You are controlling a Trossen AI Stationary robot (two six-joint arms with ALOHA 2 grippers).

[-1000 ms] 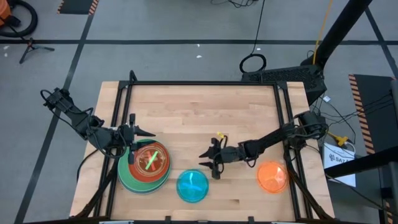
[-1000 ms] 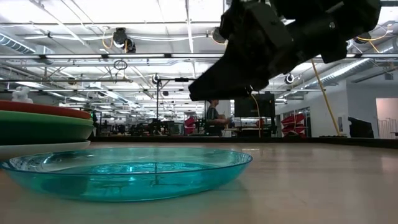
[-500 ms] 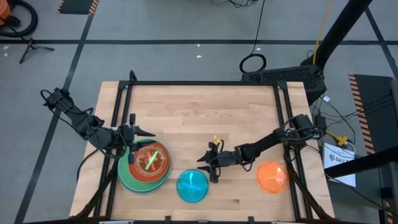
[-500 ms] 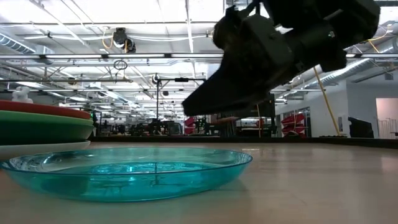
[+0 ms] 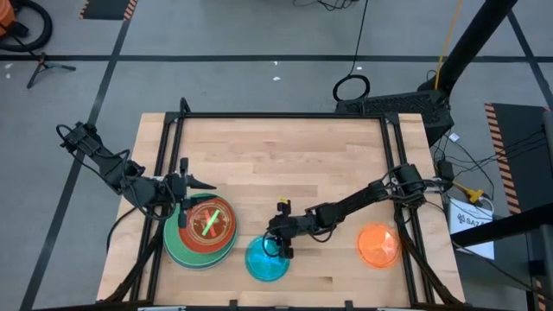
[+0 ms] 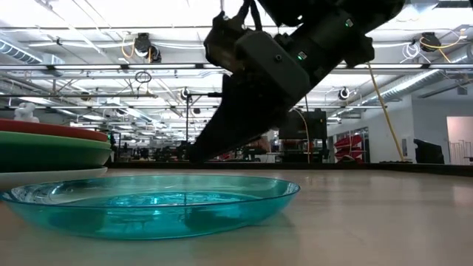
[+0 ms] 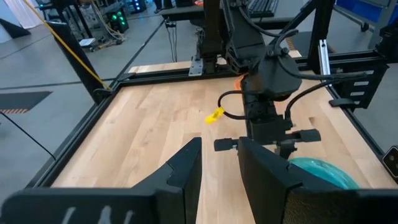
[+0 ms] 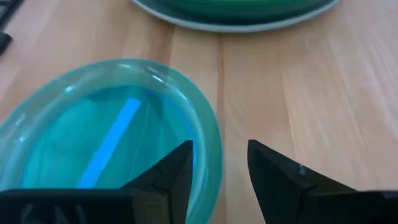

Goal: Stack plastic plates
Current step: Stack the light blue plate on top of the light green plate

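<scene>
The right tool (image 5: 278,244) hangs over the cyan plate's (image 5: 267,258) rim at that plate's one o'clock edge, its fingers (image 8: 280,177) spread to either side of the rim and pinching nothing. The right wrist view alone shows that straddle. The low view shows the tool just above the plate, which lies flat on the bench (image 5: 285,155). The left tool (image 5: 188,184) waits at the stack's (image 5: 200,233) eleven o'clock, fingers (image 7: 180,171) slightly apart and holding nothing. From above, the stack at the bench's eight o'clock has a green plate low down and a red-orange plate (image 5: 210,223) above it, with a lime streak on top; the low view adds a pale plate underneath. An orange plate (image 5: 378,244) lies alone at four o'clock.
</scene>
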